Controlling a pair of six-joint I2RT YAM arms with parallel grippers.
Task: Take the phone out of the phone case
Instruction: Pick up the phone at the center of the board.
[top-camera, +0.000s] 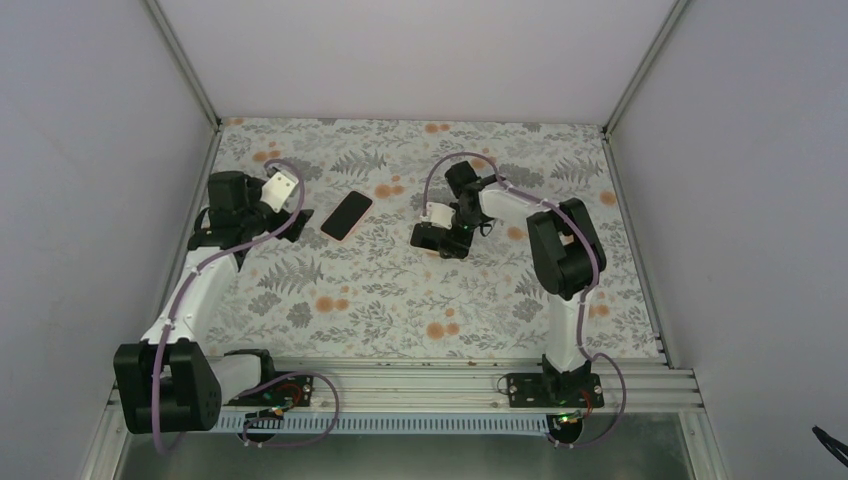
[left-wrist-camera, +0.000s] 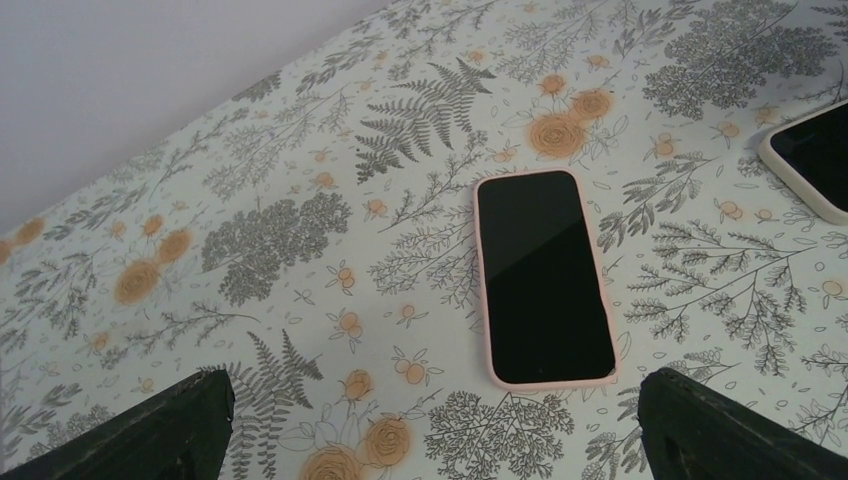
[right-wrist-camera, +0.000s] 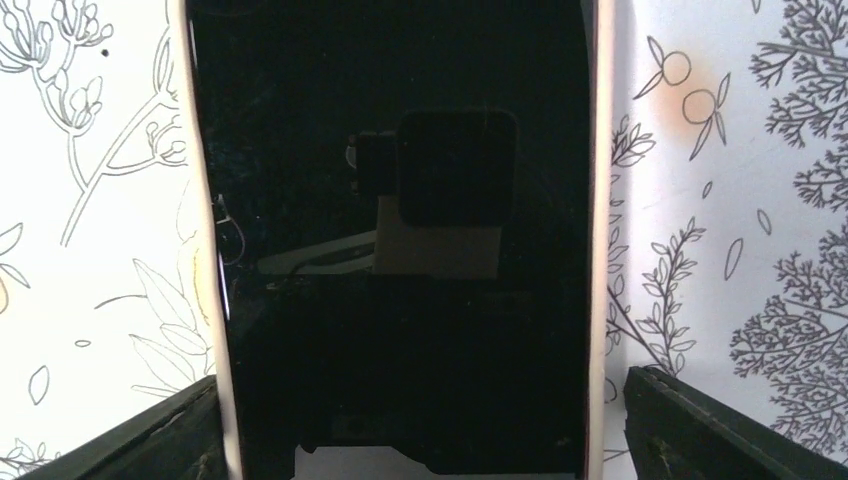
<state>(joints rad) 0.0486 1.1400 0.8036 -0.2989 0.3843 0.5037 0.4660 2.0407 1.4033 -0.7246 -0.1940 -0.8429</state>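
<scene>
Both sets of jaws are held wide above the floral table (top-camera: 400, 300). The right gripper (right-wrist-camera: 424, 435) is poised over the phone (right-wrist-camera: 400, 250), seated in the phone case (right-wrist-camera: 599, 200); the left gripper (left-wrist-camera: 435, 430) is held near a second cased phone (left-wrist-camera: 540, 275).

phone (right-wrist-camera: 400, 300) black | phone case (right-wrist-camera: 598, 200) pale pink | table (top-camera: 400, 290) grey-orange floral

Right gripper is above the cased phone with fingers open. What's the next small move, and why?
Probably lower the right gripper and close on the long edges of the phone case. The phone sits fully inside it, centred between the open fingers, and nothing is gripped yet. The left gripper is open too, short of the other cased phone.
</scene>
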